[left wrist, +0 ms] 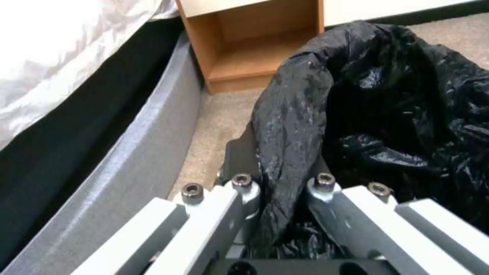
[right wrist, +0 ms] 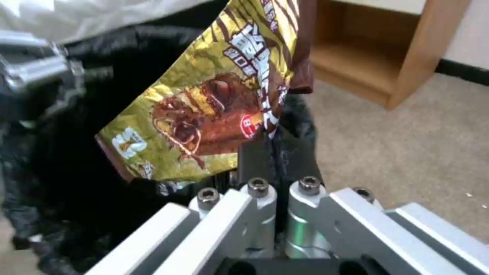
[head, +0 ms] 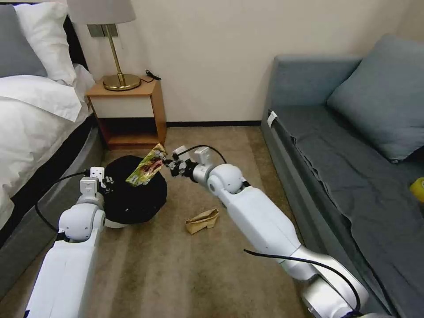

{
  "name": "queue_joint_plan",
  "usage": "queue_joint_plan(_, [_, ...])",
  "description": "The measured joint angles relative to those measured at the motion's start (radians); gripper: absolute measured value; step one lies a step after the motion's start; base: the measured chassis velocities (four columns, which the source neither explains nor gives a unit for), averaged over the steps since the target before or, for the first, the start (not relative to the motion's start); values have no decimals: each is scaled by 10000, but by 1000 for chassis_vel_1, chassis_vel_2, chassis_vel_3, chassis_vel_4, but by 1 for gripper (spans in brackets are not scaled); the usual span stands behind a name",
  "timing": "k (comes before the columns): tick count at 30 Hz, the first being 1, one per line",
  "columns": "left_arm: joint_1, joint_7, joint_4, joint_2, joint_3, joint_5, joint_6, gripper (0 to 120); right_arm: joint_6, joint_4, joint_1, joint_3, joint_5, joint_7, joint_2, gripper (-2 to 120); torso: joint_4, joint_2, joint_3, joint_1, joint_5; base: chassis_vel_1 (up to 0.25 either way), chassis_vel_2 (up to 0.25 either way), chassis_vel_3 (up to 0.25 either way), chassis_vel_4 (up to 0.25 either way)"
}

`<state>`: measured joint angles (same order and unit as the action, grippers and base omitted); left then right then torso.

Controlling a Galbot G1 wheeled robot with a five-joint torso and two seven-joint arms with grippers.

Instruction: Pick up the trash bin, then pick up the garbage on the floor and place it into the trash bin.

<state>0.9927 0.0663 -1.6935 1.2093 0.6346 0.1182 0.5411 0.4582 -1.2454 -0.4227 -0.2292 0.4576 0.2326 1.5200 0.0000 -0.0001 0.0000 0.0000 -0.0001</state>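
The trash bin (head: 132,201) is lined with a crinkled black bag and hangs just above the carpet beside the bed. My left gripper (head: 105,182) is shut on its left rim. In the left wrist view the fingers (left wrist: 244,191) pinch a fold of the black bag (left wrist: 397,114). My right gripper (head: 170,167) is shut on one edge of a shiny yellow-gold snack wrapper (head: 146,166), which hangs tilted over the bin's opening. In the right wrist view the wrapper (right wrist: 204,110) hangs in front of the bin's black bag (right wrist: 66,160). A crumpled brown paper bag (head: 202,220) lies on the carpet beside my right forearm.
A wooden nightstand (head: 128,110) with a brass lamp (head: 117,57) stands behind the bin. The bed (head: 35,123) runs along the left and a grey sofa (head: 344,168) along the right, with a yellow object (head: 417,189) on its seat. Open carpet lies between them.
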Motion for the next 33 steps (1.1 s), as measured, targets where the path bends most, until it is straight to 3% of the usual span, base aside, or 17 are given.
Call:
queue_joint_plan(6, [2, 0, -73, 9, -6, 6, 0, 5, -354, 718, 91, -223, -407, -41, 313, 2, 1, 0, 0, 0, 0, 0, 0, 0, 0])
queue_joint_plan(10, [7, -1, -80, 28, -13, 14, 0, 5, -482, 857, 100, -401, -473, -81, 433, 20, 0, 0, 0, 0, 0, 0, 0, 0, 0])
queue_joint_plan(12, [7, -1, -74, 33, -15, 14, -1, 5, -487, 849, 100, -423, -473, -85, 441, 22, 0, 0, 0, 0, 1, 0, 0, 0, 0])
queue_joint_plan(16, [0, 9, 18, 85, -29, 9, -64, 5, -510, 633, 26, -523, -457, -124, 469, 43, 0, -1, 0, 0, 0, 0, 0, 0, 0])
queue_joint_plan(26, [-56, 113, 199, -23, 269, 36, -204, 5, -519, 1186, 19, -242, -882, -308, 343, 74, 0, 1, 0, -1, 1, 0, 0, 0, 0])
queue_joint_plan(29, [-119, 134, 291, -116, 493, 150, -205, 5, -615, 1979, -13, -76, -1773, -116, 208, 89, -1, 1, 0, -1, 2, 0, 0, 0, 0])
queue_joint_plan(33, [-235, 155, 371, -193, 697, 330, -201, 5, -936, 2861, -180, 51, -2835, 314, 146, 99, -1, 1, 0, 0, 2, 0, 0, 0, 0])
